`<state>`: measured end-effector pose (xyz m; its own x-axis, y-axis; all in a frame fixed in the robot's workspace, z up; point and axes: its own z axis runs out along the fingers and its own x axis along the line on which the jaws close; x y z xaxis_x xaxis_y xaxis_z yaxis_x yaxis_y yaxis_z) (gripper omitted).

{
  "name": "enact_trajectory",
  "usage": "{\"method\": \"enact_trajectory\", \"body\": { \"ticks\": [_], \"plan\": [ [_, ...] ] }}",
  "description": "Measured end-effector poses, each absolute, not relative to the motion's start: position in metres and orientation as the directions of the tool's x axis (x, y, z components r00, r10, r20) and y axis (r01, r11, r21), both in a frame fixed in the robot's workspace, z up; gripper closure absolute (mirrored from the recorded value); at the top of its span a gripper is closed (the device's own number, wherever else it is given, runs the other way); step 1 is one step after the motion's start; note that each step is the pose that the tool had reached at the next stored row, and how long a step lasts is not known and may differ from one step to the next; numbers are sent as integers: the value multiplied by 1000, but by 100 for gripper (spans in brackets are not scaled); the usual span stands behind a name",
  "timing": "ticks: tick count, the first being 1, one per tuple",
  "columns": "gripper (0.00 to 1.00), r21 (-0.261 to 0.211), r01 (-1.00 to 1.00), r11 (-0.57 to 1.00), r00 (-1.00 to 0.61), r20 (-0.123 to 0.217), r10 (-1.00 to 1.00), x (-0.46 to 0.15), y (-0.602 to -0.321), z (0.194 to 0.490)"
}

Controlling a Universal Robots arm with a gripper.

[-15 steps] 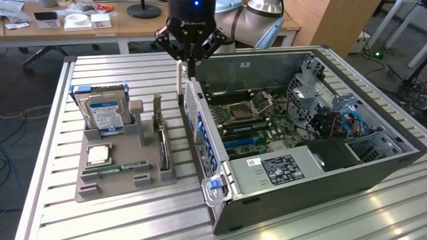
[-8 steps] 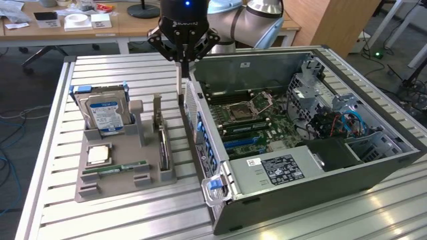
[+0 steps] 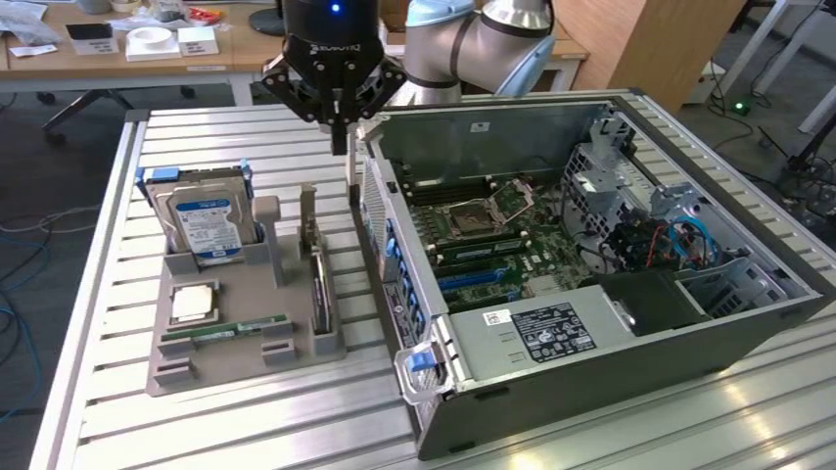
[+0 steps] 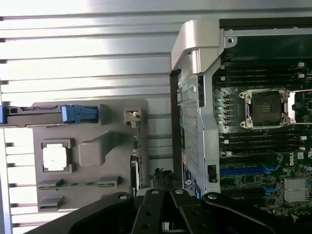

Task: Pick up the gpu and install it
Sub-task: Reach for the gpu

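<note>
The gpu [image 3: 317, 284] stands on edge in a slot of the grey holder [image 3: 249, 364], a thin dark card with its silver bracket at the far end. In the wrist view the gpu [image 4: 137, 163] shows edge-on in the holder [image 4: 92, 146]. My gripper [image 3: 340, 147] hangs above the table behind the card's far end, between the holder and the open computer case [image 3: 627, 323]. Its fingers are shut together and hold nothing. In the wrist view the gripper [image 4: 163, 202] sits over the gap between card and case wall.
The case lies open with the motherboard [image 3: 484, 230] and blue slots [image 3: 477, 284] facing up. The holder also carries a hard drive [image 3: 203, 223], a CPU [image 3: 194, 302] and a RAM stick [image 3: 242, 329]. A slatted metal table [image 3: 235, 431] lies beneath.
</note>
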<state>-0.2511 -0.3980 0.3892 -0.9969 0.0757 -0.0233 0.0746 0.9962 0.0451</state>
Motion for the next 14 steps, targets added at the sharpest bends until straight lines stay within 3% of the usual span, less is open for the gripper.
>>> {"method": "enact_trajectory", "body": {
  "ticks": [14],
  "plan": [
    [89, 44, 78, 996, -997, -23, 79, -278, -396, 386]
  ]
}}
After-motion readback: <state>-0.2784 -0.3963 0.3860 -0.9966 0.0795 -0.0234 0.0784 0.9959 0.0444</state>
